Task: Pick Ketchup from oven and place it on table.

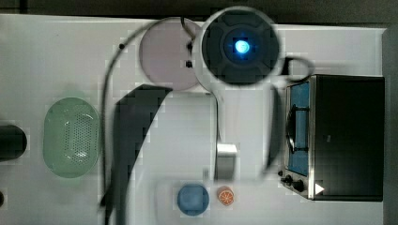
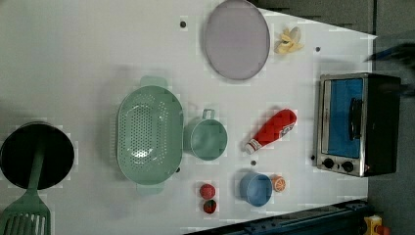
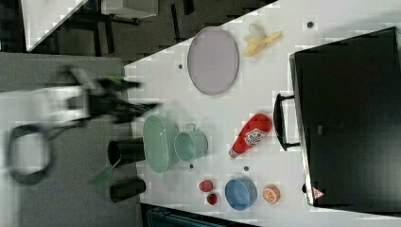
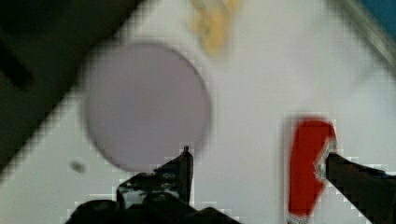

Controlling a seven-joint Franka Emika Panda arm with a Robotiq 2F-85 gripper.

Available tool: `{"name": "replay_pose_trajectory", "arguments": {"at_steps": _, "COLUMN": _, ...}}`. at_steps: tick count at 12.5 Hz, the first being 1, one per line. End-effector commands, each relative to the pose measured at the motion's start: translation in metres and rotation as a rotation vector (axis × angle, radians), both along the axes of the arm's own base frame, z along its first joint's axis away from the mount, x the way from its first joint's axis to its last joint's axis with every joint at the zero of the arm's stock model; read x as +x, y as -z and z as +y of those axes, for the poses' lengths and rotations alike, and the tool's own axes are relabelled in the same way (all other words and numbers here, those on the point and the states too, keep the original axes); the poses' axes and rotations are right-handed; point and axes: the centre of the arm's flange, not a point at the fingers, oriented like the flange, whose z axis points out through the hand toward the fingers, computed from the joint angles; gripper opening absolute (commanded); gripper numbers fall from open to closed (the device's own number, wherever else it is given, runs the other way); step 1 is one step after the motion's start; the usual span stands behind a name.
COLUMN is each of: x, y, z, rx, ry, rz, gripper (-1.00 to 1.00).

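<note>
Top view: the robot arm's round white-and-dark housing w/ a blue light hid the middle of the flat white table [image 1: 56, 56]. The boxy toaster oven [image 1: 345, 136], black top, silver frame, blue-tinted glass door, sat at the top view's right, door shut. A perforated mint-green plastic colander [image 1: 71, 137] lay at the top view's left.

Left view: the slim red plastic ketchup bottle [image 2: 272, 130], white cap and white label, lay on its side on the table, apart from the oven [image 2: 359, 125] and between it and a small mint-green cup [image 2: 208, 139]. Smooth lilac round plate [image 2: 237, 39] lay further up; a blue bowl [image 2: 255, 189] and an orange slice [image 2: 278, 183] sat below the bottle.

Right view: the gripper [image 3: 142, 101] was blurred, high above the table, well apart from the ketchup bottle [image 3: 251, 135], which lay beside the oven door's handle.

Wrist view: the gripper [image 4: 257, 163] had its black fingers [image 4: 180, 172] spread wide, nothing between them. The bottle [image 4: 306, 168] lay on the table beneath, just by one fingertip in the picture; the lilac plate [image 4: 144, 105] was by the other.
</note>
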Motion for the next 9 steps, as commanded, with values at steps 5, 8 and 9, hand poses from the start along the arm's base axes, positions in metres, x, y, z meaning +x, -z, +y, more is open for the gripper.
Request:
{"name": "replay_pose_trajectory", "arguments": {"at_steps": 5, "x": -0.036, "y": -0.081, "z": -0.023, "rx": -0.009, "ry": 0.078, "rz": 0.134, "gripper": 1.00}}
{"name": "replay_pose_trajectory", "arguments": {"at_steps": 8, "x": -0.036, "y": -0.088, "z": -0.021, "rx": -0.009, "ry": 0.074, "rz": 0.118, "gripper": 1.00}}
{"name": "replay_pose_trajectory", "arguments": {"at_steps": 9, "x": -0.035, "y": -0.087, "z": -0.021, "rx": -0.010, "ry": 0.074, "rz": 0.120, "gripper": 1.00}}
